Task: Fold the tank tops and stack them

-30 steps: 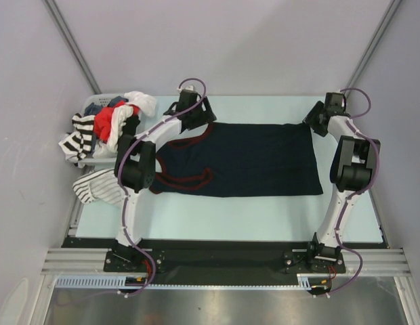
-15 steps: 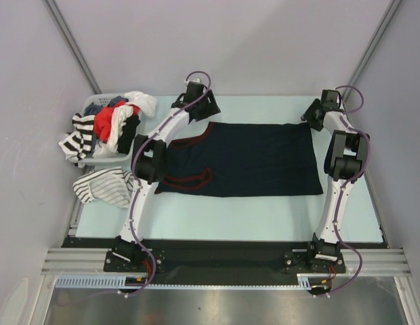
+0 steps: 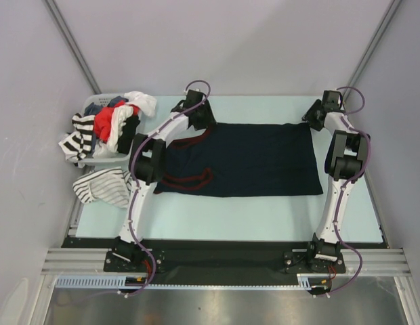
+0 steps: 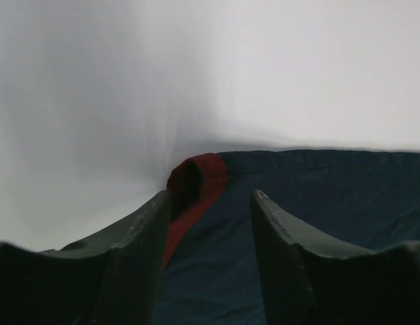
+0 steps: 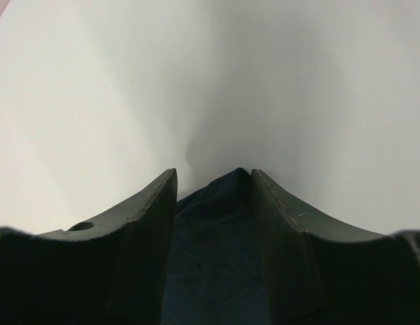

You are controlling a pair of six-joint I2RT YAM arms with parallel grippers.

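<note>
The dark navy tank top (image 3: 250,159) with maroon trim lies spread flat on the table, straps to the left. My left gripper (image 3: 199,119) is at its far underarm corner; in the left wrist view the gripper (image 4: 210,196) is open, its jaws astride the maroon-trimmed corner. My right gripper (image 3: 312,115) is at the far right corner; in the right wrist view the gripper (image 5: 213,175) is open, astride the navy corner (image 5: 220,196). The white striped tank top (image 3: 101,187) lies bunched at the table's left edge.
A white basket (image 3: 95,101) heaped with striped, red and white clothes stands at the far left. The pale table (image 3: 264,217) ends at a black rail near the arm bases. Grey walls close in on three sides.
The left arm's elbow swung right; its gripper moved off toward the far edge, then came back to the underarm corner. The right gripper shifted slightly toward the far edge. The navy top stayed put.
</note>
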